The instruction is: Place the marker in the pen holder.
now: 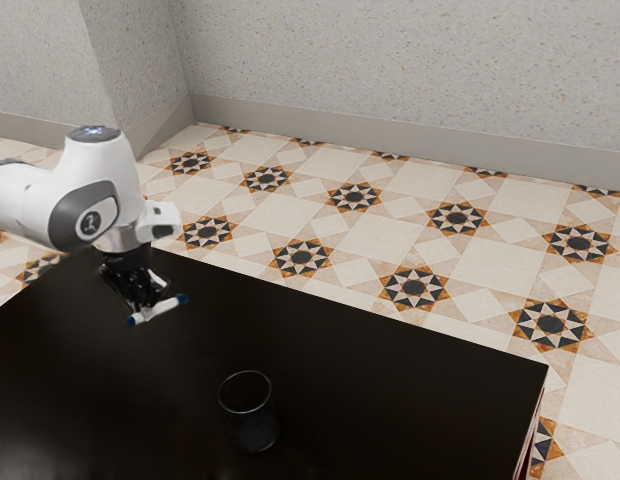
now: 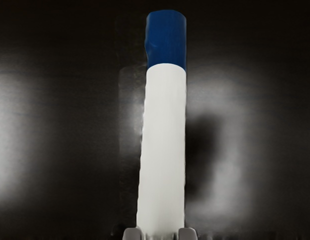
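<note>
In the exterior view my gripper (image 1: pixel 153 303) is shut on the marker (image 1: pixel 160 310), a white one with blue ends, held crosswise above the black table. The wrist view has the marker (image 2: pixel 163 145) extending away from my gripper (image 2: pixel 159 234), whose two grey fingertips press its sides. Its far end is blue. The pen holder (image 1: pixel 249 410), a dark see-through cup, stands upright on the table, apart from the marker and toward the exterior view's right and nearer that camera.
The black table (image 1: pixel 390 380) has its far edge along the tiled floor (image 1: pixel 355 225). Its corner lies at the exterior view's right. A speckled wall (image 1: pixel 410 70) rises beyond the floor.
</note>
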`<state>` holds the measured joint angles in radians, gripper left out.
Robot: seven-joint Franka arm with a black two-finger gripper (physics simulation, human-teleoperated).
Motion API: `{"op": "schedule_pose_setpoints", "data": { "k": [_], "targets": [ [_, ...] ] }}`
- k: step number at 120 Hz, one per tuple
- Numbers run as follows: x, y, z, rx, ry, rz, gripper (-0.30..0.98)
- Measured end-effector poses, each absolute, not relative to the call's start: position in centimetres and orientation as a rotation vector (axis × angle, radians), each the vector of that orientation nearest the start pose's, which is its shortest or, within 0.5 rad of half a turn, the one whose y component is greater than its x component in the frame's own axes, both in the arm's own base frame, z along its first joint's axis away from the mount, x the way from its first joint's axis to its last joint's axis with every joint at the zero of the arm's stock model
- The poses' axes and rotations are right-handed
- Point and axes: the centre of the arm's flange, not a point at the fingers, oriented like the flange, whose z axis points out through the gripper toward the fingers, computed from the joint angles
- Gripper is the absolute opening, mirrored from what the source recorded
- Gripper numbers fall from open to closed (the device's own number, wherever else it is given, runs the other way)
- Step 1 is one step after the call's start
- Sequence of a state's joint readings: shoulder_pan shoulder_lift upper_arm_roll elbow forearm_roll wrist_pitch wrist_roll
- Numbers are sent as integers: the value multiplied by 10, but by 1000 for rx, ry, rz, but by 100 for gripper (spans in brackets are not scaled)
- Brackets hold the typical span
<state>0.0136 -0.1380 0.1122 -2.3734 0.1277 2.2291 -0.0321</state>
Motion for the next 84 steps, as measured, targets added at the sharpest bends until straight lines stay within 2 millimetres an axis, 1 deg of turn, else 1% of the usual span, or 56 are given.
{"op": "schedule_pose_setpoints", "data": {
  "k": [4, 9, 14, 19, 23, 26, 31, 50, 56, 60, 65, 70, 77, 84],
  "targets": [
    [469, 32, 399, -3050, -31, -4, -8],
    [457, -10, 424, -3033, 79, -24, -8],
    [438, -38, 437, -3016, 147, -22, -8],
    [418, -65, 445, -3002, 209, -17, -8],
    [404, -87, 447, -2986, 258, -8, -8],
    [397, -100, 447, -2980, 282, 5, -8],
    [389, -116, 445, -2975, 307, 30, -8],
    [374, -156, 440, -2963, 340, 94, -8],
    [375, -164, 440, -2964, 337, 104, -8],
    [381, -171, 438, -2967, 336, 118, -8],
    [396, -176, 431, -2975, 323, 159, -8],
    [410, -177, 421, -2983, 300, 205, -8],
    [429, -171, 402, -2993, 248, 281, -5],
    [447, -161, 384, -3007, 188, 349, 7]
  ]
}}
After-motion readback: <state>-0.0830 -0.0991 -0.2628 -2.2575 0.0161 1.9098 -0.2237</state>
